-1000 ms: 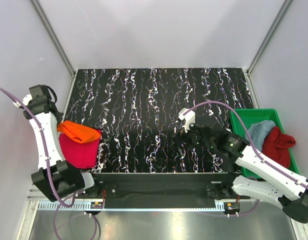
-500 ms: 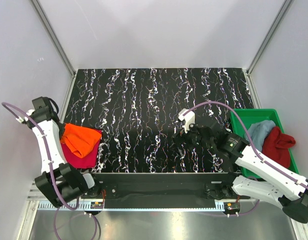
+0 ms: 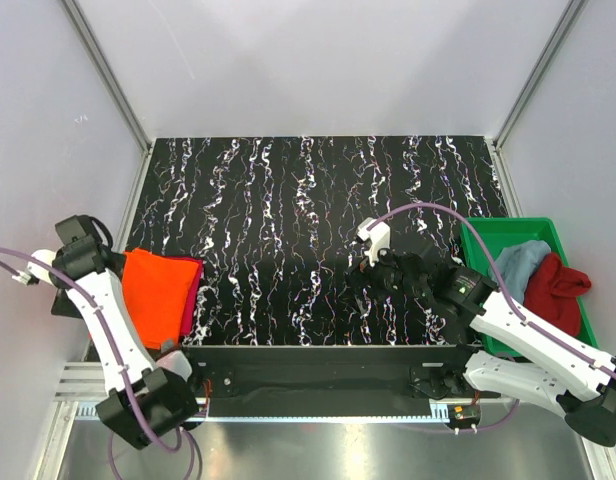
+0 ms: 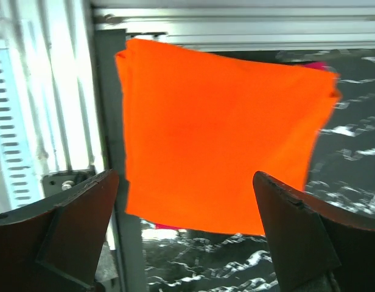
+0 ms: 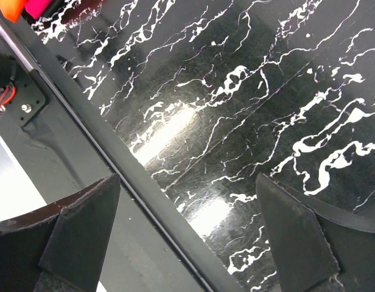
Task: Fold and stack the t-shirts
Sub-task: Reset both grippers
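While the left fingers (image 4: 66, 237) stand wide and empty above it, the orange t-shirt (image 4: 218, 134) lies folded on the magenta t-shirt (image 3: 192, 294) at the left edge of the bench (image 3: 318, 200). The right fingers (image 5: 72, 237), also wide, hold nothing. 2 seem done; the dark red t-shirt (image 3: 556, 290) and the light blue t-shirt (image 3: 518, 262) wait crumpled in the green tray (image 3: 488, 235).

green tray (image 3: 485, 236): at table's right edge | table (image 3: 288, 190): black, white-veined
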You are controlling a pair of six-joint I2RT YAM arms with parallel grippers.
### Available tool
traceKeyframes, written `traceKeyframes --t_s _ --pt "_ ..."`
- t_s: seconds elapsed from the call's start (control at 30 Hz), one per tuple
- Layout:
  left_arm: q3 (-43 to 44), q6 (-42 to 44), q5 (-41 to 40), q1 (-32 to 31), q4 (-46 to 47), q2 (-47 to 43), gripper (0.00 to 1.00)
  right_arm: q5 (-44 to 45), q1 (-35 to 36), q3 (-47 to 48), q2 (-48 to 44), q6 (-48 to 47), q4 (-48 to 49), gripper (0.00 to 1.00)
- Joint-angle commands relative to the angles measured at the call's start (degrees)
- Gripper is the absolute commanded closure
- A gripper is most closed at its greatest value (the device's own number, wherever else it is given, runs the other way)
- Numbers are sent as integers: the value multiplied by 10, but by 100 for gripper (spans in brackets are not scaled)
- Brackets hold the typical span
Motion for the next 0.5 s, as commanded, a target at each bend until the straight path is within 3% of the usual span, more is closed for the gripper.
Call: traceKeyframes --t_s 0.0,0.07,0.17,0.23,0.27,0.33,0.4,0.47 --pt "34 -33 17 -54 16 -4 1 -6 -3 3 -1 35 9 0" --pt "37 -59 18 -110 18 3 1 -3 -3 0 -1 67 15 0" --pt "18 -91 36 -289 47 11 1 23 -3 -15 -12 132 25 0" --pt "-8 -96 74 -363 103 8 1 44 -2 -34 -23 193 28 0" --pt "-45 -100 88 -434 125 -6 1 73 -3 -43 -37 219 28 1" --pt "-94 -111 133 -499 212 -27 1 128 -3 -70 -51 293 19 0" --pt "-173 -131 174 -578 308 -74 1 134 -3 -99 -74 348 19 0" --pt "-255 -141 205 -618 375 -127 1 140 -3 -122 -103 391 19 0"
